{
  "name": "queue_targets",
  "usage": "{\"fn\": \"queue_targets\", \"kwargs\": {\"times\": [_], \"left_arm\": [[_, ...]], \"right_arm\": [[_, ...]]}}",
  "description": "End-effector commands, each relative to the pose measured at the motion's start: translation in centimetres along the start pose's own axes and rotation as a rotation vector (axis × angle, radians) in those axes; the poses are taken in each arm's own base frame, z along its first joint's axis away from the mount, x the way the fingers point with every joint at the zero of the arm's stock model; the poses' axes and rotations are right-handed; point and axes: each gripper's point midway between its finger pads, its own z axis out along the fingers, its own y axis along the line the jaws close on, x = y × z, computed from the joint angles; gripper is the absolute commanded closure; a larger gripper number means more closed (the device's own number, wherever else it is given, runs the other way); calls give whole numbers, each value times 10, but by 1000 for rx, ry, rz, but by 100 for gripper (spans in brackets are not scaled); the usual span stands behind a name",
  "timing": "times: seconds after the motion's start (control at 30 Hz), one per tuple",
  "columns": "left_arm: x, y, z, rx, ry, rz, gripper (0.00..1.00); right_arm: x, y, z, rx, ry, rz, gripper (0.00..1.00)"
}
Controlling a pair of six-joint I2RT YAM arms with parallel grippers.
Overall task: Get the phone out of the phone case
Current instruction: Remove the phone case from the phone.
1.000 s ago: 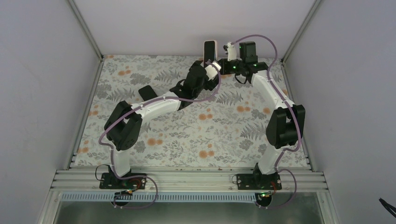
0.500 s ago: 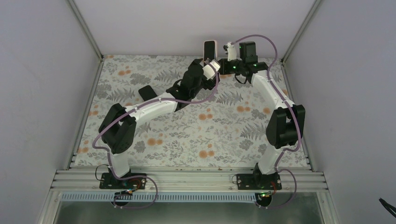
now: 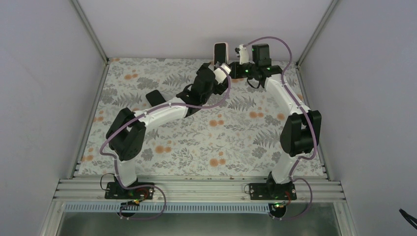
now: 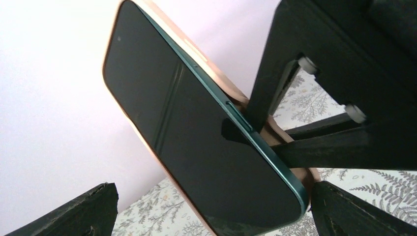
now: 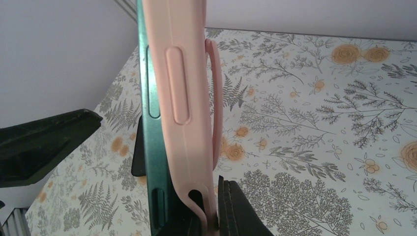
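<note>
Holding the phone (image 4: 196, 147) upright above the far end of the tabletop (image 3: 231, 142), my right claw (image 5: 196, 216) is pinched on the lower end of the pink phone case (image 5: 184, 98). One finger is on the back and, as far as I can tell, the other is tucked between the phone's teal rail and the case. My left claw (image 3: 221, 65) is spread wide with the dark screen directly in front of it. It has a finger out to each side of the phone's lower end and touches nothing. Along the long edge nearest my right claw, the teal rail of the phone shows bare beside the pink wall, so I judge that lip is already loose there. The phone itself should be stiff, fairly light and slick on its glass face, and a fall to the tabletop could crack it. The case looks soft and rubbery; it will bend and cling rather than slide. A thin loop (image 5: 215, 98) stands off its back. I would close my left claw across the two teal rails rather than on the glass, low down near my right claw's grip. My right claw would keep only the pink shell and peel it backward off the corners.
</note>
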Motion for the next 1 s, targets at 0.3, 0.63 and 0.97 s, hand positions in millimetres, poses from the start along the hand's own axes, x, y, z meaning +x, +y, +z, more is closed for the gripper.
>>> {"fn": "queue_targets", "kwargs": {"times": [0.3,0.63,0.97], "left_arm": [[-11,21,-1,-87,-29,-2,3],[-1,42,10,-302,10,90,8],[10,65,6,-483,11,143,29]], "right_arm": [[-22,20,-11,-76,-70,-32,97],[-13,32,-18,-131,-60,-17,97],[-6,50,-26,-192,-57,-19,97]]}}
